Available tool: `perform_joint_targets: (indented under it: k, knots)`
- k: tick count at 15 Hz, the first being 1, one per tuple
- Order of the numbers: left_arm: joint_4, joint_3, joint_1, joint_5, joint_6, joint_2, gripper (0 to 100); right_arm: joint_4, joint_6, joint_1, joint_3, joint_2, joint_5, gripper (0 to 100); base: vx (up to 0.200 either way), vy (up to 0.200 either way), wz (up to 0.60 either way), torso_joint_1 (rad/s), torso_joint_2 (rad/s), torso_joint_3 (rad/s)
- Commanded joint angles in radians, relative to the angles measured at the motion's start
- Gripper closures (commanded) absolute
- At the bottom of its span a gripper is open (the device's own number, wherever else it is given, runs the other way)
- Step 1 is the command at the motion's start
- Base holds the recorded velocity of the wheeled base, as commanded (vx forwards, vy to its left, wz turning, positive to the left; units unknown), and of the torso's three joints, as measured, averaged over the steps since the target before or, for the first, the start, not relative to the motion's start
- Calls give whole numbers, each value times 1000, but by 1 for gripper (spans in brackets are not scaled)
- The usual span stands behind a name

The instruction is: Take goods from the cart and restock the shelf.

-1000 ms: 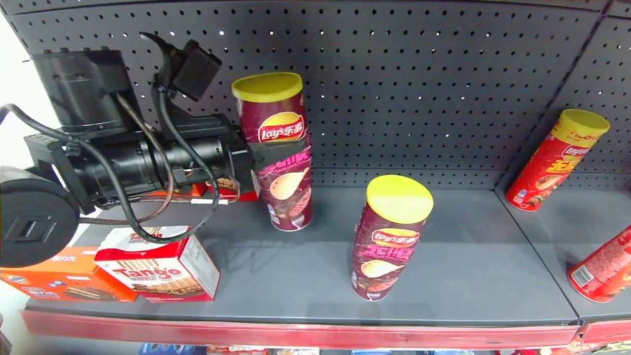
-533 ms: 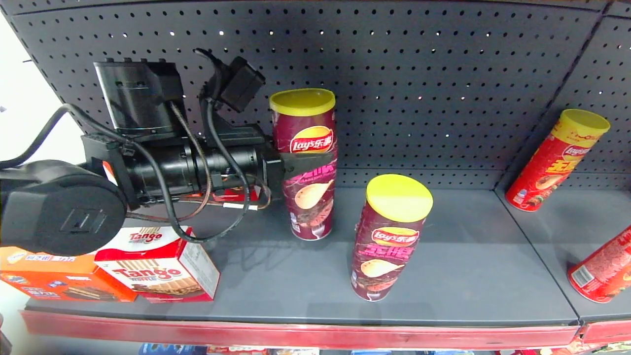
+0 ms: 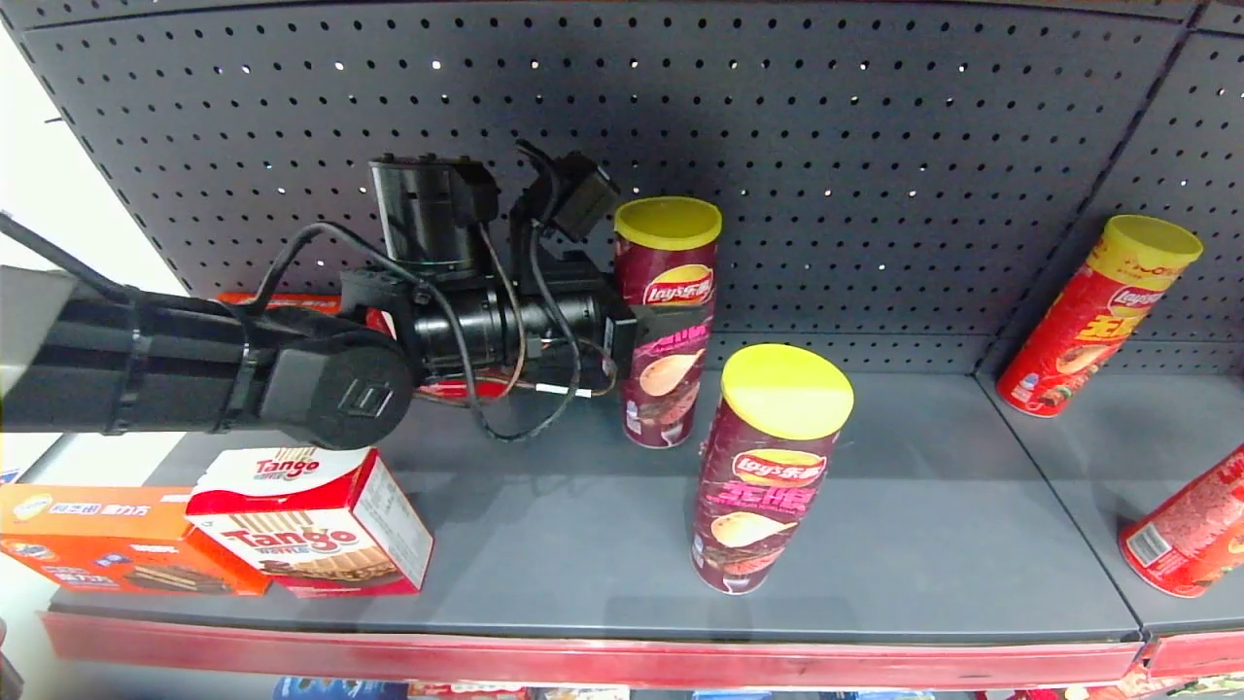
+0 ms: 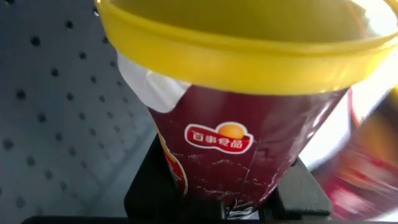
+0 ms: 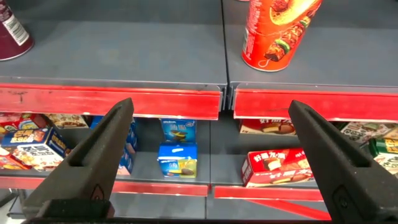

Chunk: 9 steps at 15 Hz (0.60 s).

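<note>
Can [image 3: 668, 255] clamped in left end effector [image 3: 671, 317].

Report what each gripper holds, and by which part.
The left gripper holds the maroon chip can by its mid-body, jaws closed on the sides, well below the yellow lid. The right gripper holds nothing; its jaws stand open.

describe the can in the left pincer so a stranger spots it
On the shelf with the pegboard back, left of the red cans, are two yellow-lidded maroon cans. Yours is the rear can, nearest the pegboard, clamped in the left pincer; the front can stands free.
</note>
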Motion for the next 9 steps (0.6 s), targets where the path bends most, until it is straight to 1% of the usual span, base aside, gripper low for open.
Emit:
perform_joint_targets:
  k: [1, 4, 7, 9]
  knots:
    - [1, -77, -4, 2, 5, 95, 100, 1, -1, 0, 0, 2, 0, 0, 0, 0, 0, 0, 0, 0]
    - [-1, -132, -17, 5, 5, 142, 100, 0, -1, 0, 0, 2, 0, 0, 0, 0, 0, 0, 0, 0]
    - [-4, -150, -20, 5, 11, 176, 100, 1, -1, 0, 0, 2, 0, 0, 0, 0, 0, 0, 0, 0]
    - [-45, -152, -21, 5, 8, 201, 100, 1, -1, 0, 0, 2, 0, 0, 0, 0, 0, 0, 0, 0]
